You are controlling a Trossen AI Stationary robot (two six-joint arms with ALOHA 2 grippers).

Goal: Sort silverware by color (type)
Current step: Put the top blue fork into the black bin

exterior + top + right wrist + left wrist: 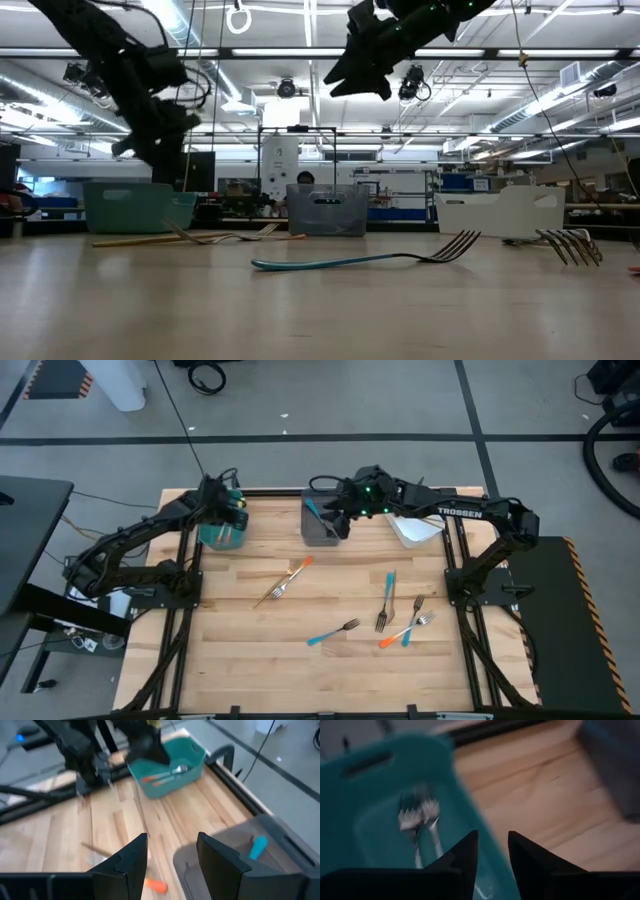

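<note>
Orange forks (422,827) lie in the teal bin (365,795) below the left fingers (465,857).

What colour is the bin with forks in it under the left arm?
Teal bin, clearest in the right wrist view.

Back edge: teal bin (222,532), grey bin (322,520) and white bin (415,528) stand in a row, bare wood between them.
Over the bins: left gripper (232,503) hangs above the teal bin, right gripper (335,510) above the grey one.
Mid-table: forks (386,603) lie scattered toward the right; an orange-handled fork (287,580) lies left of centre.
Front strip: bare table (330,680).
</note>
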